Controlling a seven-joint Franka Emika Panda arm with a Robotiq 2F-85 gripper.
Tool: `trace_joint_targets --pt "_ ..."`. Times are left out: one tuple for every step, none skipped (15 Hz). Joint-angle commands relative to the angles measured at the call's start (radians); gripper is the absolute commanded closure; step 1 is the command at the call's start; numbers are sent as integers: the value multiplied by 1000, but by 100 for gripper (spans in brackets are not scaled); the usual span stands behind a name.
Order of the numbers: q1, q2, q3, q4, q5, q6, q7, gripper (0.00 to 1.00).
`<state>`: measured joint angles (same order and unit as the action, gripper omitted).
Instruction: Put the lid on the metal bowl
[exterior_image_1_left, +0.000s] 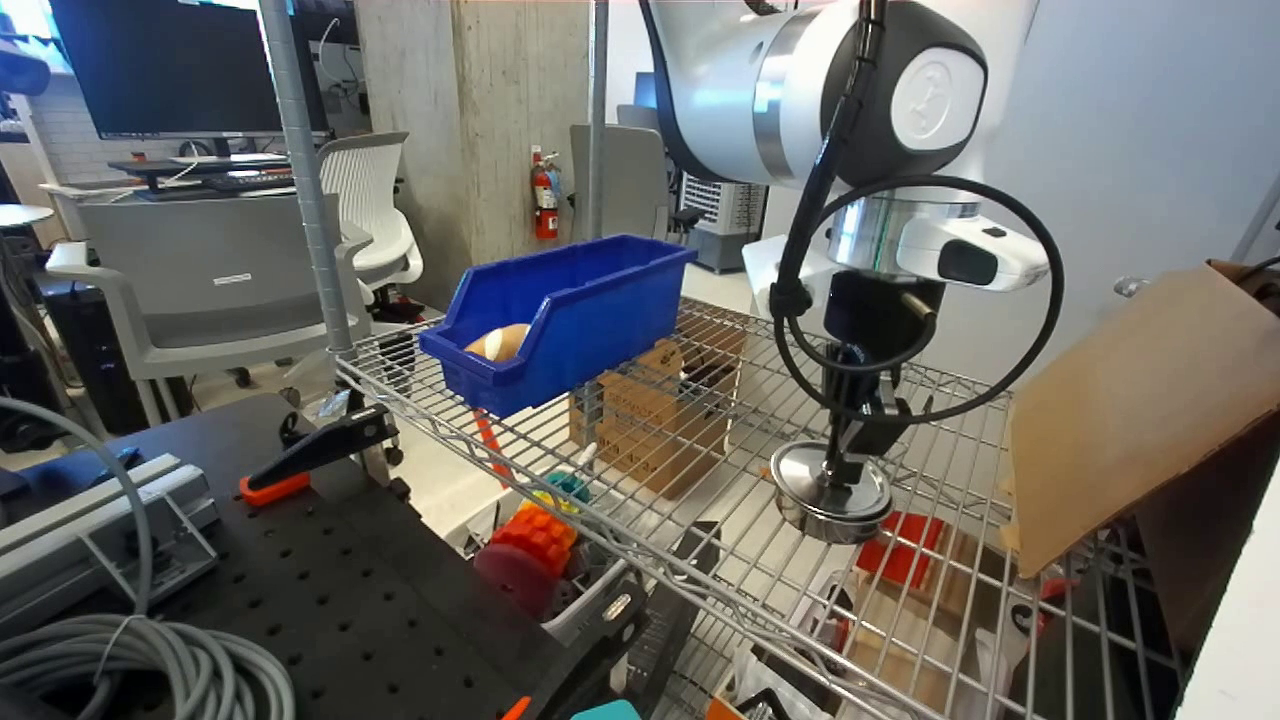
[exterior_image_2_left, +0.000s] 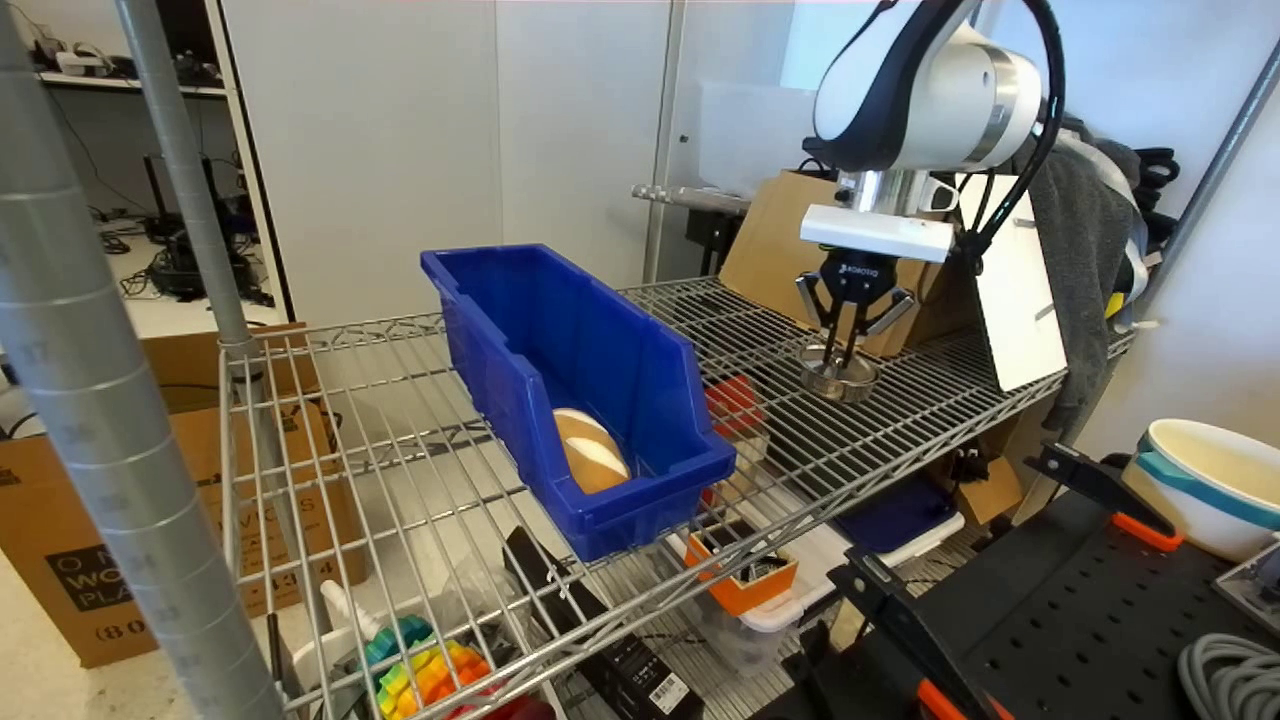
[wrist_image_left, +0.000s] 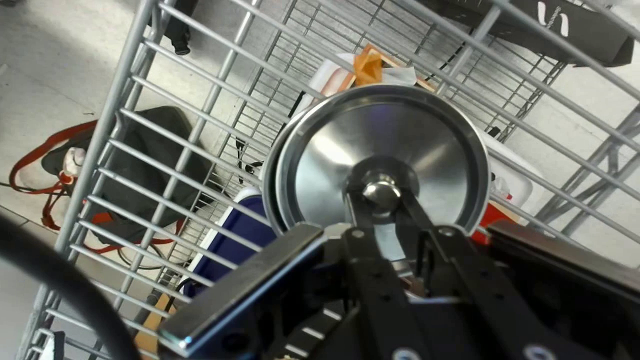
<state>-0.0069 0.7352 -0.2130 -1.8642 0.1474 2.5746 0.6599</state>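
The lid, a shiny silver disc with a round knob, is over the metal bowl. In the wrist view the bowl's rim shows as a crescent past the lid's left edge, so the lid is slightly off centre. In an exterior view the lid lies at the rim of the bowl; I cannot tell if it rests fully. The bowl stands on the wire shelf, its inside covered. My gripper points down, its fingertips closed around the knob. The gripper also shows in both exterior views.
A blue bin with a brown and white object stands on the wire shelf. A cardboard box leans near the arm. A white panel stands beside it. A black perforated table adjoins the shelf.
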Motion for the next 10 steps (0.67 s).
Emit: trace_joint_targets --pt "-10 20 14 40 20 -32 -2 95" --pt "-8 24 11 43 18 -35 3 55" --pt "-8 27 10 46 18 -42 5 54" --pt "-9 29 9 48 19 -46 6 47" --pt "-9 28 9 48 19 -50 8 41" --pt "-8 21 10 43 19 -57 7 34" --pt "-7 13 12 38 19 -64 6 27" --pt "-4 2 13 29 18 -74 5 20" --pt "-1 -24 20 6 17 -88 -4 12" --pt "3 -61 30 -30 19 -85 -17 5"
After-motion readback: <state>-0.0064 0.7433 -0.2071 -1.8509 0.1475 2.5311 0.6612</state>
